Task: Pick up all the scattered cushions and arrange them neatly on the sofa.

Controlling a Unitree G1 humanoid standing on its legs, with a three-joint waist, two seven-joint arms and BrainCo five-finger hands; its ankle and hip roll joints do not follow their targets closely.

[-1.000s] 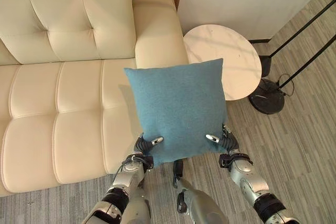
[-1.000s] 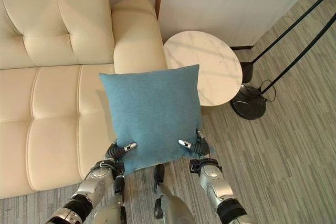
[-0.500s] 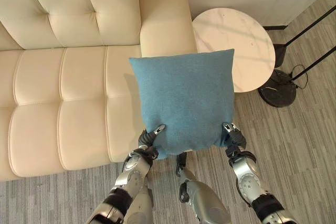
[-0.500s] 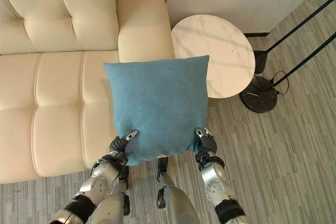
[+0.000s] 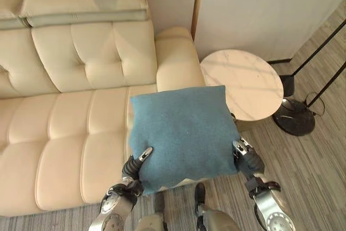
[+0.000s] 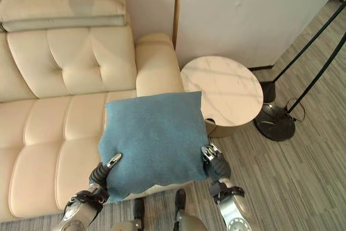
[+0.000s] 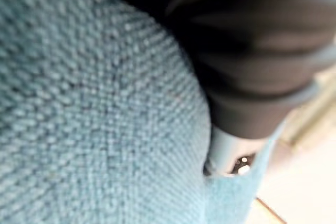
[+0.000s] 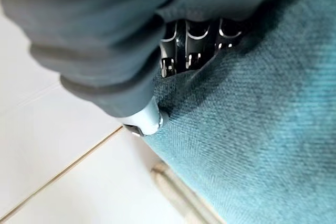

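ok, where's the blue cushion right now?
In the eye views the blue cushion is held up between the left robot hand and right robot hand, over the sofa's front edge near its armrest.

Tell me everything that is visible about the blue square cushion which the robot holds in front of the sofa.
The blue square cushion is plump and covered in a coarse woven teal fabric, plain and without pattern. It is held up off the floor, face toward the camera and slightly tilted. The left hand pinches its lower left corner and the right hand grips its lower right edge. Behind it lie the seat and armrest of the cream leather sofa; its right corner overlaps the round white marble-look side table.
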